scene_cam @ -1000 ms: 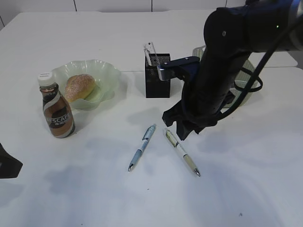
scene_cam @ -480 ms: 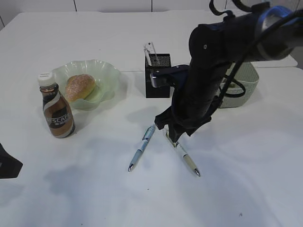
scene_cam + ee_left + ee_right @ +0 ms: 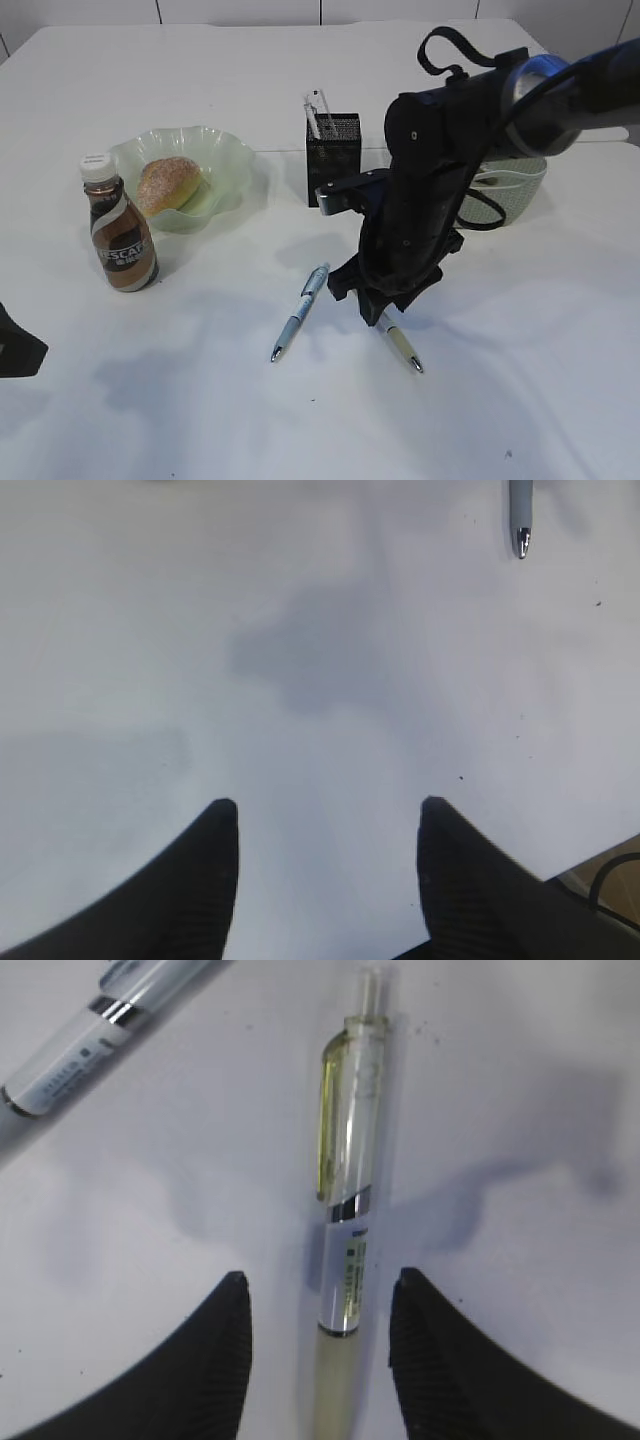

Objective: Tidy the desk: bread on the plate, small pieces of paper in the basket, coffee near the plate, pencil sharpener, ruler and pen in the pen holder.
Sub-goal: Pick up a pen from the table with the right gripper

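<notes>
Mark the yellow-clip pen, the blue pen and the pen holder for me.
yellow-clip pen (image 3: 350,1250), right wrist view, on the barrel just below the clip.
blue pen (image 3: 300,313), exterior view, mid-barrel.
pen holder (image 3: 330,165), exterior view, on the front mesh wall.

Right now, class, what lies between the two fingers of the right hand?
The yellow-clip pen lies on the desk between the open fingers of the right hand, untouched; the right wrist view shows it.
</notes>
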Robot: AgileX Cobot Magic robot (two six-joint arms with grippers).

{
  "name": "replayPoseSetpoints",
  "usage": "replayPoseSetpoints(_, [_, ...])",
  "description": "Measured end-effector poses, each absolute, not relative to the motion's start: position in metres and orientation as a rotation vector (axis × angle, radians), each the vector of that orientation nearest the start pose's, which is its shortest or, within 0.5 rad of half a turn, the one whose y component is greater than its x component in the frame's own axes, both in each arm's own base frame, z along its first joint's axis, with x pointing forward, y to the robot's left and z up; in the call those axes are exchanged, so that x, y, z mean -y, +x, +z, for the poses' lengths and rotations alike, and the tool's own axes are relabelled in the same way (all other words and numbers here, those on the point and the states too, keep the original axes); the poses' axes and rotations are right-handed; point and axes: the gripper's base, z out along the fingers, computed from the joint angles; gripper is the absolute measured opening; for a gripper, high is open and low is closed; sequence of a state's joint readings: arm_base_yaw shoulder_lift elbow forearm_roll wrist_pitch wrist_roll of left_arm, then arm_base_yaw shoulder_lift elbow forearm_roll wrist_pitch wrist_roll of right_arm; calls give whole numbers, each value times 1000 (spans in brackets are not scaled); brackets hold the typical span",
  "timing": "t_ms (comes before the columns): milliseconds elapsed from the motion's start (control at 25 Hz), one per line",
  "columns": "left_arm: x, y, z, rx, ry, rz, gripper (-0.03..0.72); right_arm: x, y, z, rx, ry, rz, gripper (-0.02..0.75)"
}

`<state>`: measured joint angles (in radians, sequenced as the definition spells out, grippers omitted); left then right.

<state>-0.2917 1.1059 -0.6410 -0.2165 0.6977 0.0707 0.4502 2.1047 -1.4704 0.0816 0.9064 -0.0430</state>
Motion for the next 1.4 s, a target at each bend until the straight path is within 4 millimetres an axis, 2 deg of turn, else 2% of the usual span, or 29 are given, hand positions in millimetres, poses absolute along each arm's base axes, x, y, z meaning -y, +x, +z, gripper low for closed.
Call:
replayPoseSetpoints(480, [67,181,242,-2636,306,-313,401,-186,373,140,-2934,-669,134,368])
replayPoseSetpoints(680, [67,181,242,-2640,307,-313,401,-190,381,143,-2906,-667,138,368])
replayPoseSetpoints(1080, [67,179,241,-2655,311,-313,401,-193,387,131,-2979,-690,117,368])
replayPoseSetpoints(1400, [67,179,241,-2655,311,-313,401,-193,387,130,-2983,-691,115,360])
